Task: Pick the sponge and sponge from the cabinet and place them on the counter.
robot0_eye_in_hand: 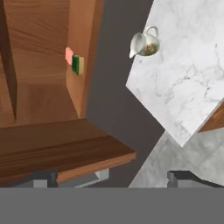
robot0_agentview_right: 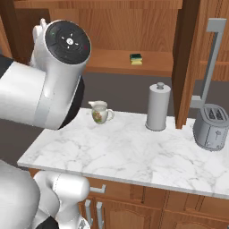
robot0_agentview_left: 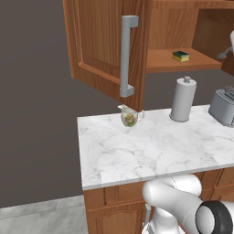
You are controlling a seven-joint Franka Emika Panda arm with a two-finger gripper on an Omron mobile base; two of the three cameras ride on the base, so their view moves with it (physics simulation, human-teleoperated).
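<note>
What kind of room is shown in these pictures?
Most likely a kitchen, computer-rendered: a white marble counter on wooden base cabinets carries a toaster and a paper towel roll, and an open wooden wall cabinet above holds a sponge.

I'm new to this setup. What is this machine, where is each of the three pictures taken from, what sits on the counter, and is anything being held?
It is a white robot arm in a rendered kitchen. Two pictures come from cameras behind the arm, to its left and right; the third looks along its gripper, rolled sideways. The gripper is open and holds nothing. On the marble counter stand a floral jug, a paper towel roll and a toaster. Above, the wooden cabinet is open; on its shelf lies a yellow and green sponge. The hand view shows a pink block beside it.
</note>
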